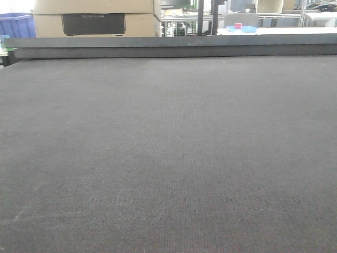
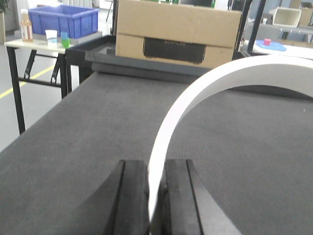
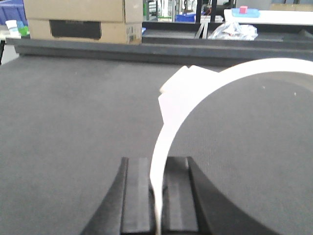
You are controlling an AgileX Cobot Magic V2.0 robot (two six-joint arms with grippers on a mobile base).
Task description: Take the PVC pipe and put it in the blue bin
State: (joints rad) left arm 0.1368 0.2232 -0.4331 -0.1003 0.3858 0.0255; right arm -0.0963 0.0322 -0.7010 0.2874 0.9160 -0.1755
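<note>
**A:** What are the grippers doing?

**B:** The left gripper (image 2: 155, 169) has both black fingers (image 2: 132, 196) pressed onto the thin wall of a white PVC pipe (image 2: 195, 95). The pipe arcs up and away to the right. The right gripper (image 3: 157, 164) is clamped the same way on a white PVC pipe wall (image 3: 167, 134). That arc carries a blocky white lump (image 3: 178, 90) on its outer side.

**A:** One pipe or two?

**B:** I cannot tell. Each wrist camera shows only its own arc, running out of frame.

**A:** Where is it, then?

**B:** In the fingers, over the dark grey mat (image 1: 168, 158). It is well apart from the blue bin (image 2: 63, 20), which stands on a side table (image 2: 34, 45) past the mat's far left corner.

**A:** Any writing?

**B:** One cardboard box (image 2: 176, 24) sits at the far edge of the mat. It has a black panel (image 1: 93, 23) whose raised letters seem to read ECOFLOW, though they are faint.

**A:** And the counts?

**B:** One blue bin and one box. Beside the bin are one bottle (image 2: 25, 24) and two small cups, one white (image 2: 51, 36) and one greenish (image 2: 65, 41). Far off to the right, one pink block (image 1: 238, 25) rests on a blue plate (image 1: 247, 29).
</note>
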